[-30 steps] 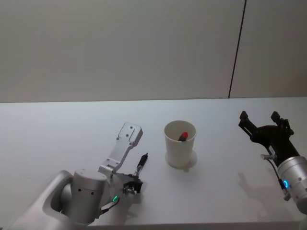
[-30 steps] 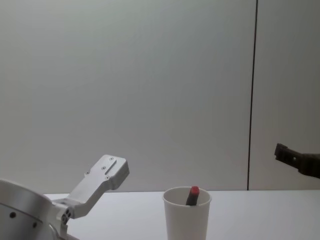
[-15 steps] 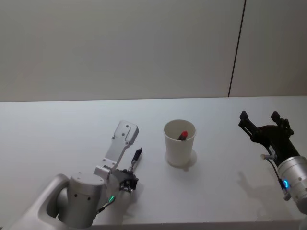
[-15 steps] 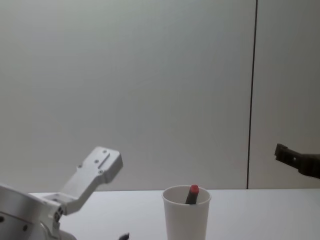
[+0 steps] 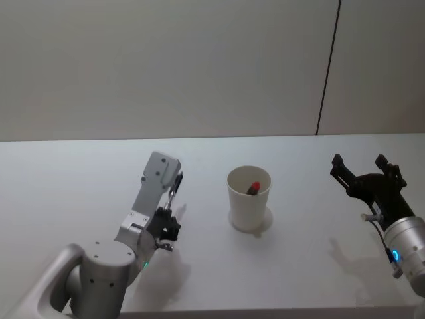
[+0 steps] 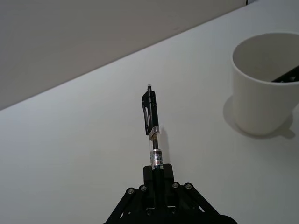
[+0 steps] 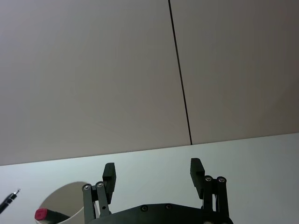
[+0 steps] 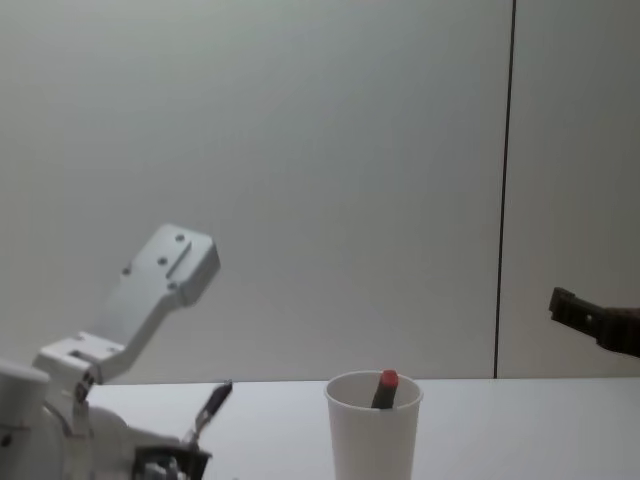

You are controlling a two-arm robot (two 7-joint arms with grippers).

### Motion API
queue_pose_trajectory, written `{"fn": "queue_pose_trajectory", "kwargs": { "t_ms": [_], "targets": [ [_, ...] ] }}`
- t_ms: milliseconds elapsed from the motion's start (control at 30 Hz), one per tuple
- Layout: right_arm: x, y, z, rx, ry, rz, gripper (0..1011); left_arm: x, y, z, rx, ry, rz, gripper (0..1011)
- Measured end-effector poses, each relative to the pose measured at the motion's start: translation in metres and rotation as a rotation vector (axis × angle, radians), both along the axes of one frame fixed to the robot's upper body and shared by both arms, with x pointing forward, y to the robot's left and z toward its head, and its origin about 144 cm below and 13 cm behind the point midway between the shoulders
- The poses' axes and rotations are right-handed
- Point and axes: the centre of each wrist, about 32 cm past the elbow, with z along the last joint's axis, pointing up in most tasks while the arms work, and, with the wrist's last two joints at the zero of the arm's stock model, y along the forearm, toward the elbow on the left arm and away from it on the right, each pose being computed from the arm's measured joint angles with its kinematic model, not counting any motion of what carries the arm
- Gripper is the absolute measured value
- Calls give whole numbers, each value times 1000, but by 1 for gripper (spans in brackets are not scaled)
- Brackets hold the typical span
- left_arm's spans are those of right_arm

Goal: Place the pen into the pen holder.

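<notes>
Left of the pen holder (image 5: pixel 247 207), clamping the pen (image 6: pixel 150 116) in the left tool (image 6: pixel 157 176), with the right tool (image 7: pixel 153 169) spread idle; risks toppling it if swung low into the rim

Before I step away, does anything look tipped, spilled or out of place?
Nothing stands out. The pen holder stands upright with a red-capped pen inside; the left hand holds the black pen beside it; the right hand is open.

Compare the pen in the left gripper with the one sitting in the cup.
The black pen is clamped in the left gripper, clip end pointing out; the red-tipped pen leans loose inside the pen holder. The black pen shows most of its length, the red-tipped pen only its top. Both have dark bodies.
</notes>
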Motion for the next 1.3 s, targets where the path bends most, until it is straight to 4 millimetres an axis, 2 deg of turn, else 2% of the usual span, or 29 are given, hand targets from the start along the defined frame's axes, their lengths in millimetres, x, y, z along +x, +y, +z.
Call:
{"fn": "queue_pose_trajectory", "kwargs": {
  "t_ms": [667, 1300],
  "targets": [
    [0, 0, 0, 0, 0, 0, 1002, -16, 3, 11, 30, -308, -30, 135],
    [0, 0, 0, 0, 0, 0, 1002, -11, 8, 7, -15, -613, -245, 135]
  ]
}}
